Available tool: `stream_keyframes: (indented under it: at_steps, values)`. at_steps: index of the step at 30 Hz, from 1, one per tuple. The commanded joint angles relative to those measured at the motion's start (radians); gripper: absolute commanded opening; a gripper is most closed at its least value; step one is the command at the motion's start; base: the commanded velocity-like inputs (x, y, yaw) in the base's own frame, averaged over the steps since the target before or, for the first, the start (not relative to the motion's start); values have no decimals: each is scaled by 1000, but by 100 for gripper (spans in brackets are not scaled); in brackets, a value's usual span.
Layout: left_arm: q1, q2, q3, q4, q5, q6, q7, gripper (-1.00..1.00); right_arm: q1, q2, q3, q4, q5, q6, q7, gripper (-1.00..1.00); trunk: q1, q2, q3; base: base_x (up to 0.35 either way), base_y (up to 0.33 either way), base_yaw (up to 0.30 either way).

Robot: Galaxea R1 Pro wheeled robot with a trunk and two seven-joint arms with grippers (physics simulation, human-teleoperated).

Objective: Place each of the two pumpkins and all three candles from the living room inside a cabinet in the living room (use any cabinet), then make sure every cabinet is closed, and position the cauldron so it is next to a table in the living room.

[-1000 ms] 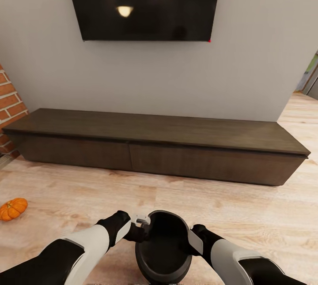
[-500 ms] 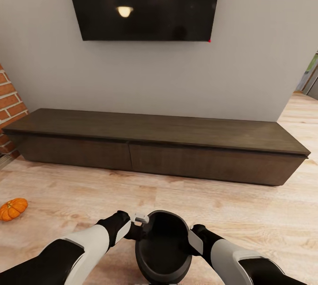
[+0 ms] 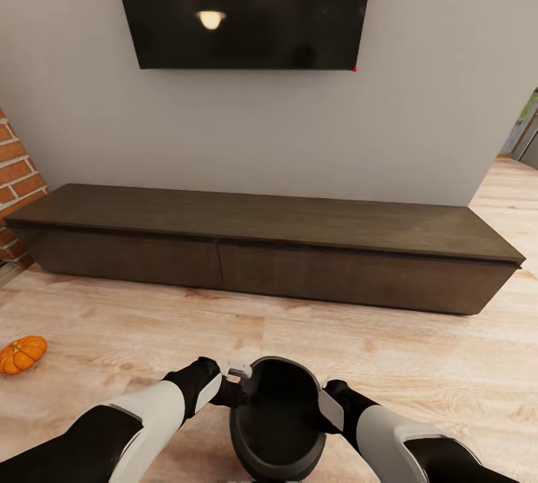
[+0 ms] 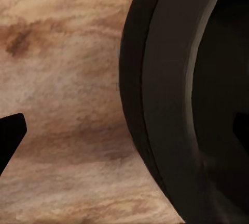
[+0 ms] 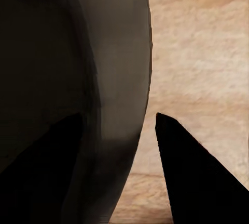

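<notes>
So the robot is standing in front of the long dark cabinet [image 3: 261, 247], carrying the cauldron [image 3: 276, 419] between both arms, down at 6 o'clock in the head view. The left gripper [image 3: 237, 378] is sitting on the rim at about the pot's 10 o'clock, and the right gripper [image 3: 329, 407] is on the rim at about 3 o'clock. Two-handed makes sense to me: it's a wide, round pot, and pinching opposite sides of the rim should be keeping it level.

In the right wrist view the two dark fingers [image 5: 197, 182] are straddling the cauldron wall [image 5: 122, 78], one inside and one outside, so I'm reading that as clamped on the rim. In the left wrist view one fingertip [image 4: 10, 135] is sitting outside the wall [image 4: 166, 89] and another dark bit is peeking inside the bowl, so it's looking like the same grip, though I can't see actual contact there.

Both cabinet drawer fronts are looking closed. One pumpkin [image 3: 22, 354] is lying on the wood floor [image 3: 418, 356] at 8 o'clock, well apart from the cabinet, so it's not put away yet. There's a TV [image 3: 243, 4] on the wall at 12 o'clock.
</notes>
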State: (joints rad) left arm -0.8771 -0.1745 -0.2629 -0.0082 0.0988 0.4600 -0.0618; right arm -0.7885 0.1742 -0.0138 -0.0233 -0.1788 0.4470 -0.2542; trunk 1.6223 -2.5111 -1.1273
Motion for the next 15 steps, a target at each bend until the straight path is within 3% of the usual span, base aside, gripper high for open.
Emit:
stream_keyframes:
  at_steps: [1,15]
  values:
    - [0,0,-9,-1,10,5,-1,100,0,0,11,-1,-2,6,-9,-100,0,0,-1,0,0,0]
    - [0,0,-9,-1,10,5,-1,100,0,0,11,-1,-2,6,-10,-100,0,0,-1,0,0,0]
